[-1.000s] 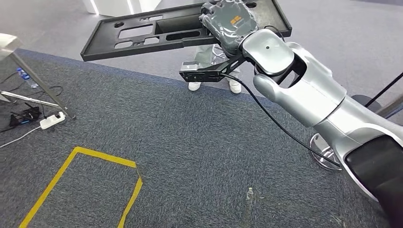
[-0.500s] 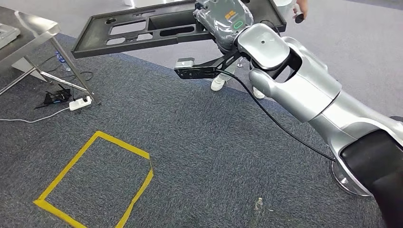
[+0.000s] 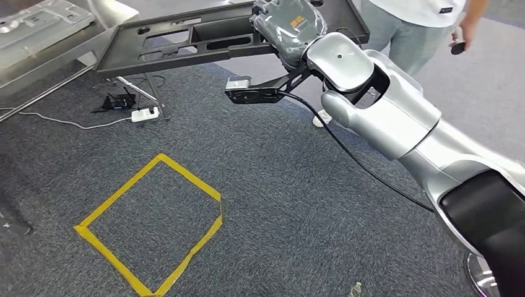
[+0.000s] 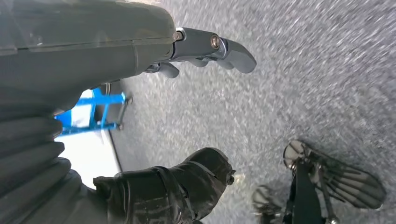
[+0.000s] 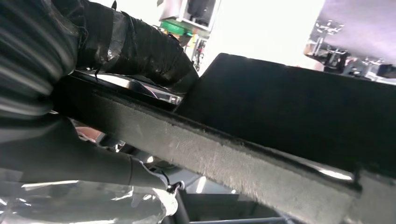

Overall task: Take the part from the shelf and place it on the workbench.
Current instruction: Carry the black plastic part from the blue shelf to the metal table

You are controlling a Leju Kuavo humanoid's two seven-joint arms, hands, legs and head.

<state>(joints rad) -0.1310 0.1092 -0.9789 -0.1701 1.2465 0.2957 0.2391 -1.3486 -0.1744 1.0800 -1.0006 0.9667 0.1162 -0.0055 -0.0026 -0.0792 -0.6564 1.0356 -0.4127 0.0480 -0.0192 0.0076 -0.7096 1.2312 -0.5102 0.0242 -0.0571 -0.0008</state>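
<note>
One long black part [image 3: 204,40] with several cutouts is held in the air by the right hand [image 3: 290,28], which grips its right end, above grey carpet. The left hand [image 4: 196,107] holds nothing, thumb and fingers apart. One metal workbench [image 3: 56,37] stands at upper left, partly behind the part. Near it are one power strip [image 3: 143,114], one yellow tape square [image 3: 151,223] and one person [image 3: 412,28].

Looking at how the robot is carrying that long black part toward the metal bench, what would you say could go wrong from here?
The right hand grips the long black part near one end, so the far end may sag or twist loose. That end hangs close to the metal workbench and might strike its edge. A person stands close behind the part, and a power strip with cables lies on the carpet, a trip hazard.
</note>
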